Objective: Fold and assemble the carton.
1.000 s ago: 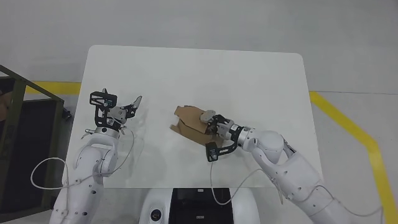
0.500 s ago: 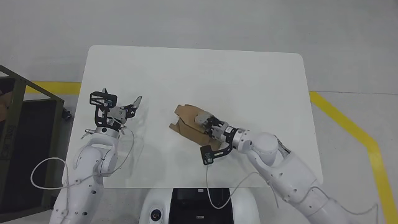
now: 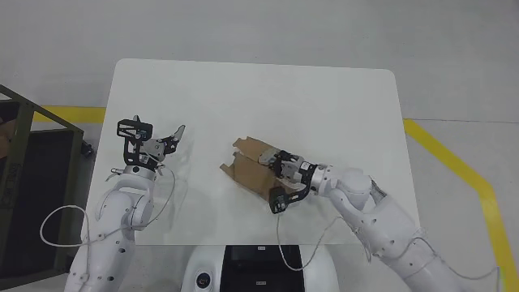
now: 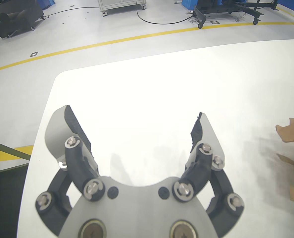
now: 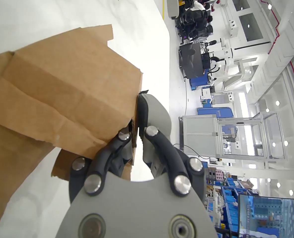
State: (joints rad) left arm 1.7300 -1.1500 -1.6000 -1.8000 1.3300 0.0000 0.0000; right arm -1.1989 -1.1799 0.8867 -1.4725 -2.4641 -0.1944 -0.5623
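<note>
Right claw (image 5: 137, 117) nudged rightward, pinching carton (image 5: 62, 95) wall; 1 finger hidden inside.

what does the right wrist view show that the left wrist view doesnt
Right wrist view: the right pincer clamped on an edge of the brown carton, seen close up, with its creased panel and loose flaps. Left wrist view: the left pincer open over the bare white table, holding nothing. Both: the carton and the white table, though the left wrist view catches just a part of the carton, apart from its pincer.
</note>
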